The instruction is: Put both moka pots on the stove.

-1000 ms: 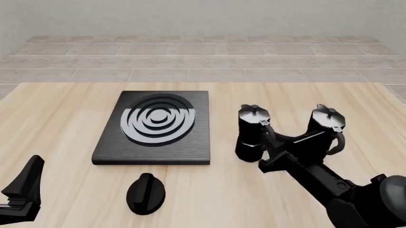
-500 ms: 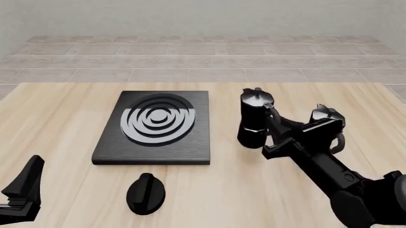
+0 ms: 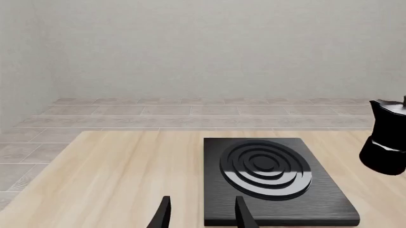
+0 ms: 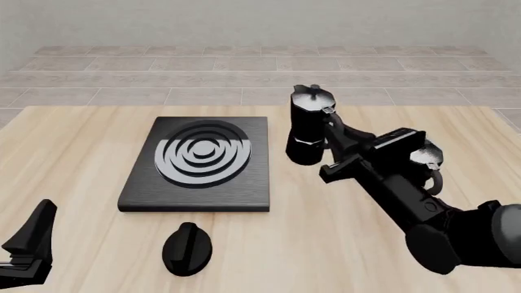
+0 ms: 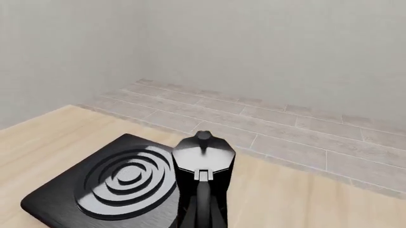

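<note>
One moka pot (image 4: 308, 125) hangs above the table just right of the stove (image 4: 244, 186), with my right gripper (image 4: 333, 141) shut on its side handle. The right wrist view shows this moka pot (image 5: 203, 164) close up, with the stove (image 5: 63, 202) below and beside it. The other moka pot (image 4: 426, 157) stands on the table at the right, mostly hidden behind my right arm. My left gripper (image 4: 28, 244) rests at the near left corner, open and empty. The stove lies mostly to the right of its fingers (image 3: 163, 214) in the left wrist view, where the lifted moka pot (image 3: 387, 142) shows at the edge.
A low black oval knob (image 4: 187, 247) lies on the wood in front of the stove. The wooden table (image 4: 73, 152) ends at a tiled floor and a pale wall beyond.
My right gripper has lifted the moka pot off the table and carried it up and leftward toward the stove. The left arm has not moved.
</note>
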Robot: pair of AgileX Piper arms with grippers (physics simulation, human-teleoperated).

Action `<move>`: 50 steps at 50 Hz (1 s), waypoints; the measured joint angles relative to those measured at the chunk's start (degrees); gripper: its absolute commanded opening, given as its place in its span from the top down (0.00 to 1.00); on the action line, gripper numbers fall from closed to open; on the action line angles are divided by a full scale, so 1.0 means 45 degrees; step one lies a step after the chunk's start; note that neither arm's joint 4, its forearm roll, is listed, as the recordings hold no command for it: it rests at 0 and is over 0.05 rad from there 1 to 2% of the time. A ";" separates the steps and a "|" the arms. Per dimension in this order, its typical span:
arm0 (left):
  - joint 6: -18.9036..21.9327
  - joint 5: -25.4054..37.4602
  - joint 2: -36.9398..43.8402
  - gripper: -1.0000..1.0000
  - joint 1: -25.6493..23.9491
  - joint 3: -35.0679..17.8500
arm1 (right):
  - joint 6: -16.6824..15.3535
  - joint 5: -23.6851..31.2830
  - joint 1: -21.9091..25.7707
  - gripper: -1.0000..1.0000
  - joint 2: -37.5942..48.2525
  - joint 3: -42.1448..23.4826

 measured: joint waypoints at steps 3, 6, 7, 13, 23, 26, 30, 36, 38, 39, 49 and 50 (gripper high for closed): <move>0.0000 0.0000 0.0000 0.00 0.0000 0.0000 | -0.0029 0.0034 0.0165 1.00 0.0127 -0.0261; 0.0000 0.0000 0.0000 0.00 0.0000 0.0000 | -0.0064 0.0057 0.0324 1.00 0.0268 -0.0501; 0.0000 0.0000 0.0000 0.00 0.0000 0.0000 | -0.0081 0.0061 0.0382 1.00 0.0315 -0.0576; 0.0000 0.0000 0.0000 0.00 0.0000 0.0000 | -0.0199 0.0122 0.0754 1.00 0.0592 -0.1063; 0.0000 0.0000 0.0000 0.00 0.0000 0.0000 | -0.0348 0.0119 0.1263 1.00 0.1228 -0.2041; 0.0000 0.0000 0.0000 0.00 0.0000 0.0000 | -0.0360 0.0098 0.1391 1.00 0.1440 -0.2336; 0.0000 0.0000 0.0000 0.00 0.0000 0.0000 | -0.0366 0.0076 0.1574 1.00 0.1722 -0.2724; 0.0000 0.0000 0.0000 0.00 0.0000 0.0000 | -0.0395 0.0098 0.1839 1.00 0.2144 -0.3320; 0.0000 0.0000 0.0000 0.00 0.0000 0.0000 | -0.0409 0.0118 0.1919 1.00 0.2296 -0.3529; 0.0000 0.0000 0.0000 0.00 0.0000 0.0000 | -0.0418 0.0132 0.1955 1.00 0.2383 -0.3643; 0.0000 0.0000 0.0000 0.00 0.0000 0.0000 | -0.0509 0.0400 0.2271 1.00 0.3232 -0.4756; 0.0000 0.0000 0.0000 0.00 0.0000 0.0000 | -0.0520 0.0437 0.2312 1.00 0.3307 -0.4868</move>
